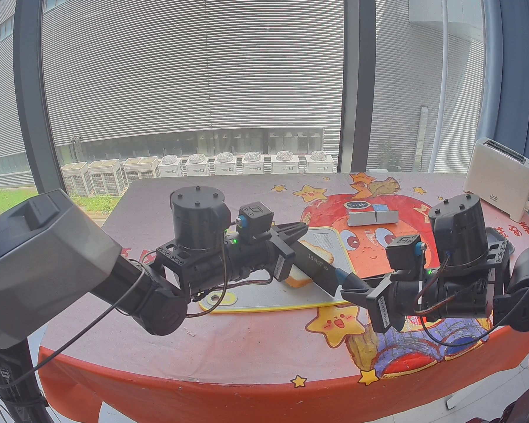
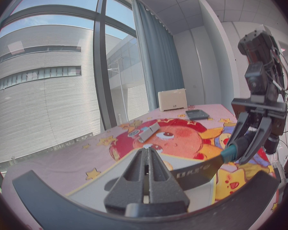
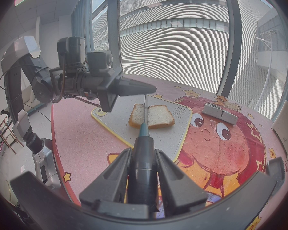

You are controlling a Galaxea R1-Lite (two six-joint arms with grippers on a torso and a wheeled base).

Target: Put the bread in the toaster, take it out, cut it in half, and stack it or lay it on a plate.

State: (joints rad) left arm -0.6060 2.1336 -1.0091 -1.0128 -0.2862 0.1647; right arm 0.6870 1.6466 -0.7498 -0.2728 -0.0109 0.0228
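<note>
- Head view gives the table [image 1: 241,348] as the largest thing. It is covered with a pink cartoon cloth, and all the task's things stand on it.
- The cutting board [image 1: 258,296], pale with a yellow rim, lies in the middle of the table, in front of both my arms.
- The toaster [image 1: 499,183] stands at the far right corner, well apart from the board. No bread stands out of its slot, so I judge the toasting step is done.
- A dark tray [image 2: 197,114] lies near the toaster. I think it serves as the plate; nothing lies on it, so the last step is left to do.
- The bread [image 3: 152,115] lies flat on the board.
- The knife [image 1: 314,264] has its dark blade across the middle of the bread. Cutting is the step in hand, but I cannot tell how deep the blade is, or whether the two halves are already apart.
- My right gripper [image 3: 143,152] pinches the teal handle of the knife between both fingers, at the near right side of the board.
- My left gripper [image 2: 147,163] has its fingers pressed together with nothing between them. It hangs over the board, just beside the bread and close to the blade, so I judge it is there to help press the knife down.
- A small grey block [image 1: 372,215] lies beyond the board, apart from the work.
</note>
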